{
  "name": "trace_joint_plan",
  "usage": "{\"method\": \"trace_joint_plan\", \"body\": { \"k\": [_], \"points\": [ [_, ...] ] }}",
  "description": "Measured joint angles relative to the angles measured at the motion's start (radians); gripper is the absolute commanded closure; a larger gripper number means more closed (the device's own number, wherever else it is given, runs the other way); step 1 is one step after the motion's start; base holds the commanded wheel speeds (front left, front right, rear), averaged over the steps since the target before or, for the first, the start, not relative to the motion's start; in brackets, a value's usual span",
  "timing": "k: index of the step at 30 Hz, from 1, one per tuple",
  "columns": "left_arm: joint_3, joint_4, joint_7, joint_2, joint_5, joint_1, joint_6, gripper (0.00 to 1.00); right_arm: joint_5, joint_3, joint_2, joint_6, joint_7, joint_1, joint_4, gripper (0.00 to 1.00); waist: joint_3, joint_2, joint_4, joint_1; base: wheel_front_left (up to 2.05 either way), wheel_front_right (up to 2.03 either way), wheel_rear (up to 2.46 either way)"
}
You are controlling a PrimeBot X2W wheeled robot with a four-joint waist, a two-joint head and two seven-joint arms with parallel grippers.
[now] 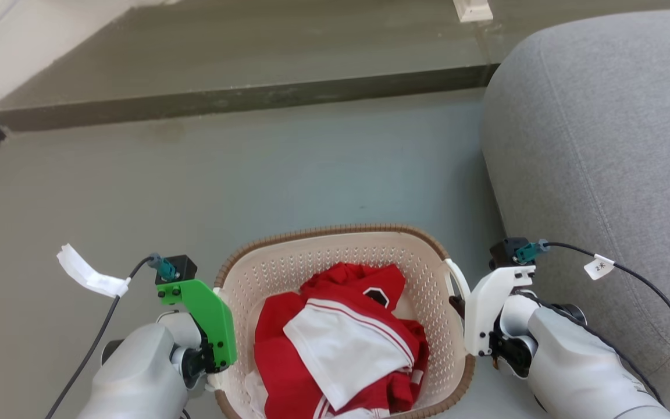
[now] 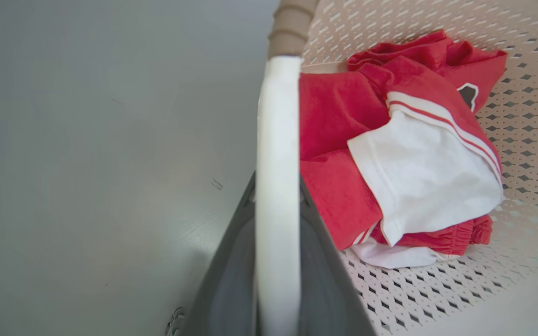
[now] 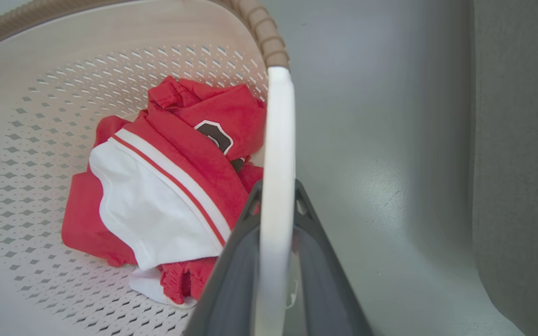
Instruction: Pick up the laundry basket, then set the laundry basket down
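Note:
The cream perforated laundry basket (image 1: 335, 230) with its brown woven-look rim fills the lower middle of the head view and holds red and white clothes (image 1: 341, 343). In the left wrist view my left gripper (image 2: 276, 182) is shut on the basket's white side handle (image 2: 276, 121), one dark finger on each side of it. In the right wrist view my right gripper (image 3: 277, 186) is shut the same way on the other white handle (image 3: 278, 130). In the head view the left gripper's green mount (image 1: 207, 320) sits against the basket's left side. I cannot tell whether the basket touches the floor.
A grey sofa (image 1: 602, 145) stands close on the right, just beyond my right arm. A dark raised step (image 1: 242, 99) runs across the back. Open grey floor (image 1: 312, 169) lies ahead of the basket. A white tag (image 1: 88, 273) hangs on the left cable.

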Motion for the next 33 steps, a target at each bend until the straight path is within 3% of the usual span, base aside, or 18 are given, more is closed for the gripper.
{"method": "trace_joint_plan", "body": {
  "k": [20, 33],
  "points": [
    [-0.002, 0.026, 0.083, 0.000, -0.052, 0.063, 0.000, 1.00, 0.068, 0.048, 0.001, 0.000, 0.088, 0.053, -0.004, 1.00, -0.144, 0.0000, -0.013, 0.0000, 0.00, 0.00, 0.00],
    [-0.005, 0.030, 0.092, 0.001, -0.074, 0.069, 0.000, 1.00, 0.103, 0.054, 0.000, 0.000, 0.099, 0.057, -0.001, 1.00, -0.158, 0.0000, -0.025, 0.0000, 0.00, 0.00, 0.00]
  ]
}}
